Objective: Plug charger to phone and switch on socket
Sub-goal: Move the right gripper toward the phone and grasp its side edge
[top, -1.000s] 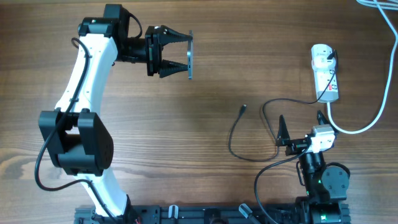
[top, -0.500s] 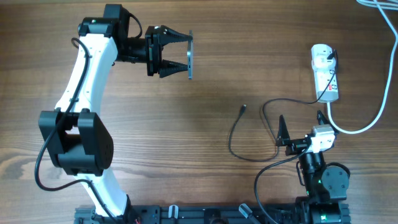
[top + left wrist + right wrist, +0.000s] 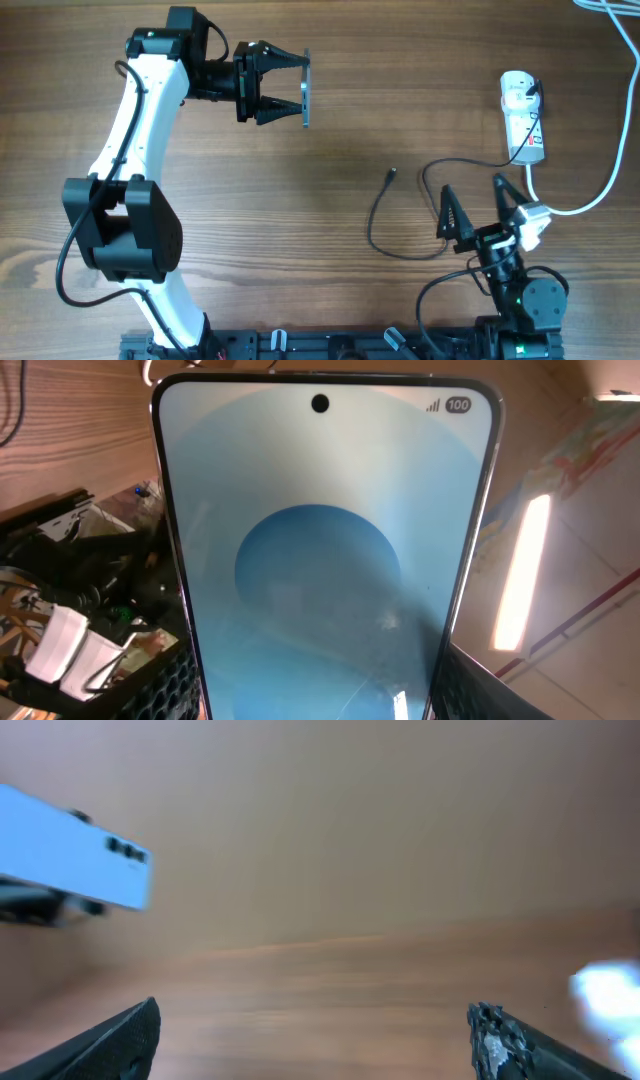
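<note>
My left gripper (image 3: 297, 80) is shut on the phone (image 3: 306, 114) and holds it edge-on above the table's far left. The phone's cyan-blue screen (image 3: 320, 560) fills the left wrist view, with dark jaw pads at both lower sides. The charger is a thin black looping cable (image 3: 375, 232), and its connector tip (image 3: 392, 175) lies free on the wood in the middle. The socket (image 3: 522, 118) lies at the far right. My right gripper (image 3: 471, 203) is open and empty above the cable loop, right of the tip. The blurred right wrist view shows its open fingers (image 3: 315, 1040) and the phone's pale back (image 3: 75, 865) far off.
A thick white cord (image 3: 600, 190) curves from the socket along the right edge. A black plug (image 3: 532, 92) sits in the socket's outlet. The wooden table (image 3: 330, 260) spans the view. A black rail (image 3: 300, 345) runs along the near edge.
My right gripper has swung and tilted, and its wrist has shifted right. The left arm and phone have not moved. The cable lies as before.
</note>
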`<state>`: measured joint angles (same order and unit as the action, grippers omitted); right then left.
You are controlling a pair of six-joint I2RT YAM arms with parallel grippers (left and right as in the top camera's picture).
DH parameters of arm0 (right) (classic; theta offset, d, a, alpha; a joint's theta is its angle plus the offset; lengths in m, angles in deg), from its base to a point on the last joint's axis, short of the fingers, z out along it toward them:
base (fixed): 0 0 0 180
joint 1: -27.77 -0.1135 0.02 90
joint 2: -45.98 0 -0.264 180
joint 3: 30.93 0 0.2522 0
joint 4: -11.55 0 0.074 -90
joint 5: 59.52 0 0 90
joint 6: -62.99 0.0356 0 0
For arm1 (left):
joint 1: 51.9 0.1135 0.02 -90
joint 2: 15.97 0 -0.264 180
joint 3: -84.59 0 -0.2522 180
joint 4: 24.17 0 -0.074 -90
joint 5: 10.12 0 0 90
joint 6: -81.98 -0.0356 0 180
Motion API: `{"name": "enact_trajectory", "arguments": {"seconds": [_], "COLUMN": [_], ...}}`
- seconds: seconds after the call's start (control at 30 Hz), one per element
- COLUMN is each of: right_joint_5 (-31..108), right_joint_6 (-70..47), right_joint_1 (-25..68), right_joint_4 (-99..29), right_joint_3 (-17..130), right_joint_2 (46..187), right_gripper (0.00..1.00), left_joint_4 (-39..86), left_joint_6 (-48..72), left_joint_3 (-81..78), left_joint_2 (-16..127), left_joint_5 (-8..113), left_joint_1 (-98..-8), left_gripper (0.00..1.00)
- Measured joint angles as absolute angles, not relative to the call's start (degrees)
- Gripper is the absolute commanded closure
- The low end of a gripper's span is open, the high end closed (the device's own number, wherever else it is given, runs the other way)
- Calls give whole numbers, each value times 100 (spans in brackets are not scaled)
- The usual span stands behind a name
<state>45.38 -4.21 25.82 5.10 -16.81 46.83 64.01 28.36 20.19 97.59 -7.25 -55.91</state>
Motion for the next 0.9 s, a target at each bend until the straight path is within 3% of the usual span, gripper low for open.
{"name": "enact_trajectory", "arguments": {"seconds": [0.27,0.37,0.63,0.77,0.9], "right_joint_5": [4855,4925,5362,5364,5362], "right_joint_6": [3741,4440,4042,3295,2189], "right_joint_1": [2582,2582,2582,2582,2582], "right_joint_4": [-91,14,1750,1293,45], "right_joint_3": [-1681,-1681,-1615,-1115,66], "right_joint_2": [4685,4689,4704,4801,5399], "right_gripper": [0,0,0,0,0], "left_joint_4": [6401,6401,6401,6401,6403], "left_joint_6": [2836,2836,2836,2834,2836], "left_joint_3": [2019,2019,2019,2019,2019], "left_joint_2": [9759,9759,9759,9759,9759], "left_joint_5": [-725,-725,-725,-725,-725], "left_joint_1": [-5591,-5591,-5591,-5591,-5591], "left_gripper": [39,39,40,40,40]}}
